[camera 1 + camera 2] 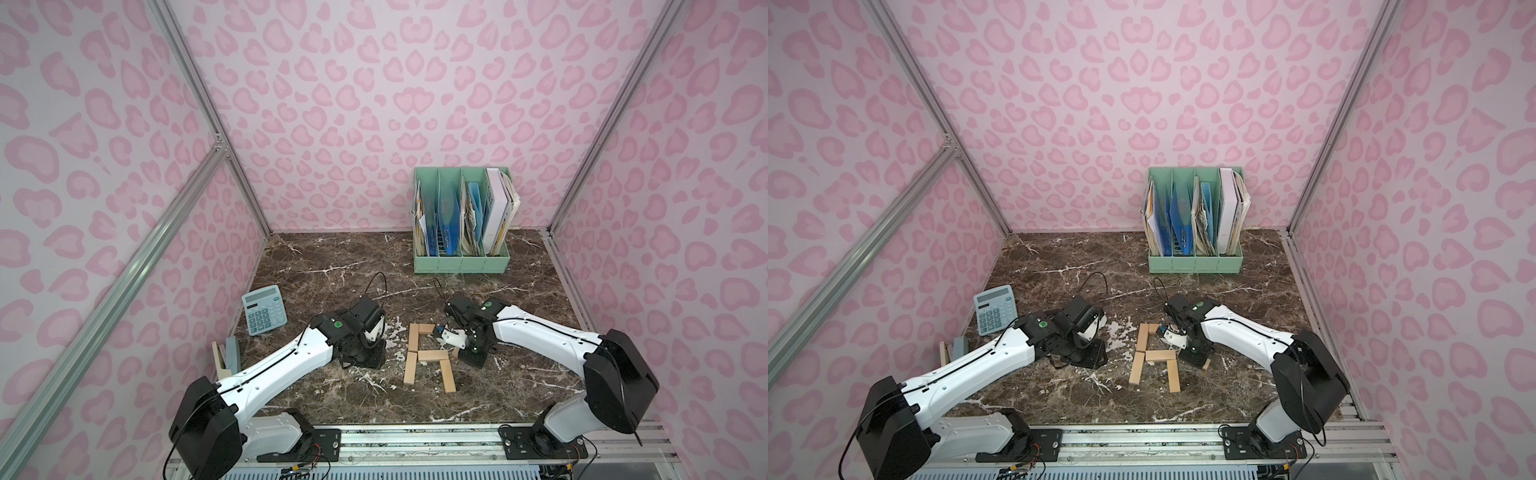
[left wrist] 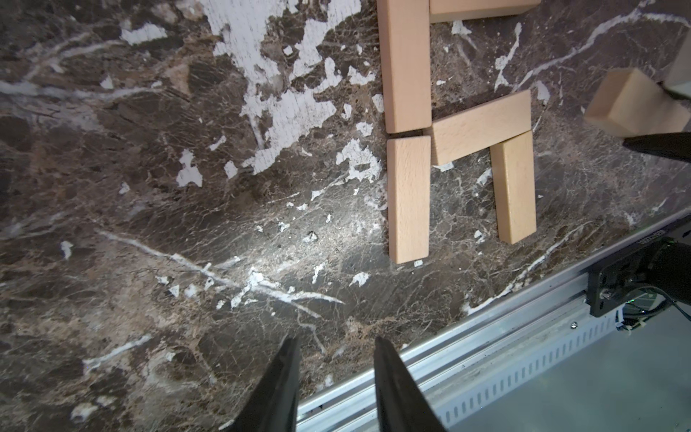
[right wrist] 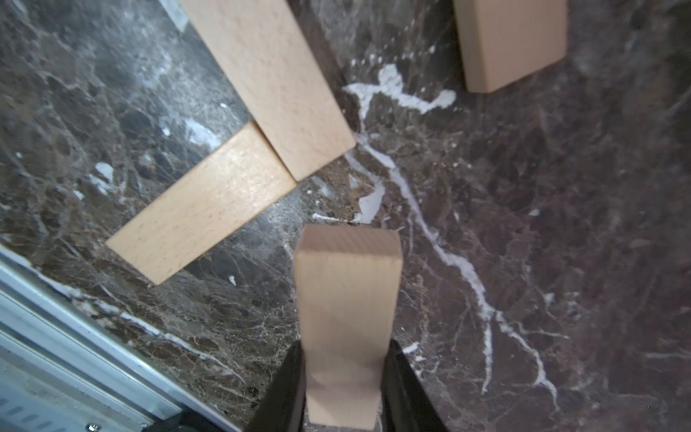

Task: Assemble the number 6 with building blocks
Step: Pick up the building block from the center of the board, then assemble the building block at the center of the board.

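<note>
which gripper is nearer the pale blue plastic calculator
Left. The left gripper hovers near the pale blue plastic calculator; the right gripper is farther off, on the far side of the pale wooden planks, clamping one.

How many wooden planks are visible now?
6. Five lie flat on the table: top, upper left, middle, lower left, lower right. The sixth is held in the right pincer.

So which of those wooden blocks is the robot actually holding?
The block clamped in the right gripper; the other five lie flat on the table, untouched.
</note>
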`<state>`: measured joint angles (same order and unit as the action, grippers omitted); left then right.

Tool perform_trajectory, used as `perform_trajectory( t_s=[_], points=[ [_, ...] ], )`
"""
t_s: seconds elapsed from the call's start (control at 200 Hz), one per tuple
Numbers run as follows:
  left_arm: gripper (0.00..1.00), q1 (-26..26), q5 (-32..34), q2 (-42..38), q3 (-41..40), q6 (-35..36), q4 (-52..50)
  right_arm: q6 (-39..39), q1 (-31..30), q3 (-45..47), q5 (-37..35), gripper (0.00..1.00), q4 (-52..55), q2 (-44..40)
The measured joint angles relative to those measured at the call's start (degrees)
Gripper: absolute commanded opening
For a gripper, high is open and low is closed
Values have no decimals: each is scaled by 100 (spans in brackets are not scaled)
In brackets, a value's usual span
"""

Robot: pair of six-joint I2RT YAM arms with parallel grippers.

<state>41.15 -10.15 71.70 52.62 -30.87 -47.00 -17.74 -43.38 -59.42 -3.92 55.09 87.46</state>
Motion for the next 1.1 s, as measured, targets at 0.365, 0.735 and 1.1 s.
perform_trajectory(
  t_s=[0.365, 0.735, 1.1],
  points=[
    [38, -11, 42, 2, 31, -2, -17, 201, -1292, -1088, 208, 24, 225, 282],
    [38, -15, 127, -173, -37, -31, -48, 595, -2376, -710, 994, 25, -455, 754],
    [37, -28, 168, -278, -122, -66, -66, 699, -2524, -459, 1165, 25, -999, 1147]
  ],
)
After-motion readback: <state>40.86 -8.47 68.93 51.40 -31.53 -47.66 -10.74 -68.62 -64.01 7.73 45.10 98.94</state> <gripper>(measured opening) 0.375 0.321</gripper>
